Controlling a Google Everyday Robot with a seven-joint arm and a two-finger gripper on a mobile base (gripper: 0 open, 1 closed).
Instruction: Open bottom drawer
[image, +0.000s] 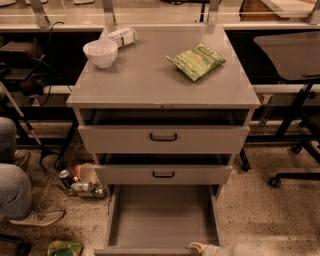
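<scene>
I see the bottom drawer (160, 217) pulled far out of the grey table (150, 82), its plain grey inside bare and its front panel right at the lower edge of my view. The hand (200, 247) sits at that front panel, a little right of centre, mostly cut off by the edge. I cannot tell whether it is open or closed, or whether it has hold of the handle.

Above, the middle drawer (163, 174) and the top drawer (163, 138) each stand slightly ajar, with dark gaps over their fronts. On the table top a white bowl (100, 53) stands at the back left, with a white packet (120, 36) just behind it. A green bag (196, 61) lies to the right, well apart from the bowl. Some cans (80, 186) sit on the floor just left of the table.
</scene>
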